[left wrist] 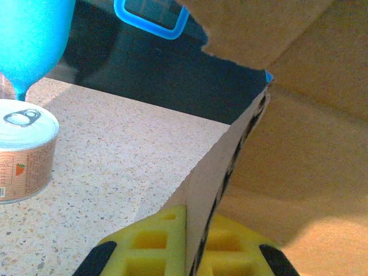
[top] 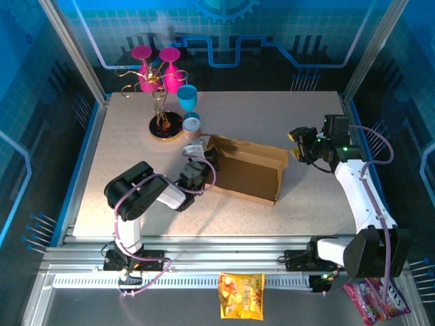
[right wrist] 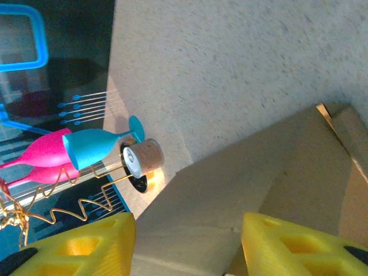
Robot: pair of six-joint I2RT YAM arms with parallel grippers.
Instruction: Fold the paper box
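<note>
Careful: left gripper (left wrist: 192,244) clamped on the left wall of the paper box (top: 248,173) at centre of the desk (top: 147,217), right gripper (top: 298,145) part-open and empty by its right end, so a crooked push could buckle that wall.

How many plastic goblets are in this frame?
3. The left pink goblet and right pink goblet sit on the gold wire rack at the table's far left. The blue goblet stands beside the can. None looks hidden.
</note>
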